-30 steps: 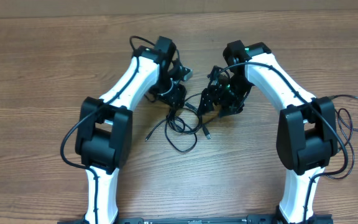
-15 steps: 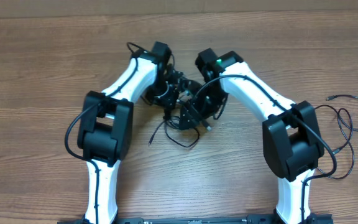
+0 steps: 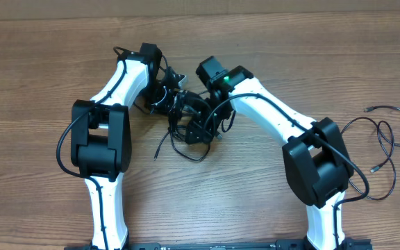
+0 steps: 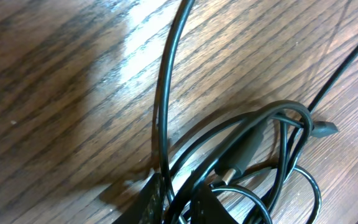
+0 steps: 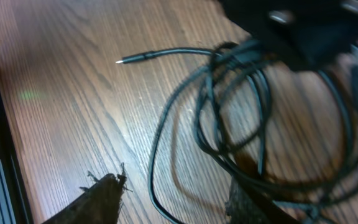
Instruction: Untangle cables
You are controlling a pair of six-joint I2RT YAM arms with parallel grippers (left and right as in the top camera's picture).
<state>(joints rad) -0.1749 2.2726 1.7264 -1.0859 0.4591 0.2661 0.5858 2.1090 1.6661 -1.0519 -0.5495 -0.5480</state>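
The cables (image 3: 186, 142) are a tangle of thin black cords on the table between the two arms. My left gripper (image 3: 178, 110) is at the tangle's far edge. In the left wrist view its fingers (image 4: 155, 200) stand close together with several cable strands (image 4: 166, 112) pinched between them, and a silver-tipped plug (image 4: 232, 173) lies just beyond. My right gripper (image 3: 203, 128) is over the tangle. In the right wrist view it is open (image 5: 176, 202), its fingertips (image 5: 98, 199) wide apart, and a cable loop (image 5: 166, 124) lies between them. A loose plug end (image 5: 135, 58) points left.
A separate thin black cable (image 3: 384, 135) lies in loose loops at the table's right, beside the right arm's base. The thicker black arm cables run along both white arms. Bare wood lies to the left and in front.
Both grippers have moved left with the tangle, which has been dragged left. The right arm has swung in over it, close to the left gripper.
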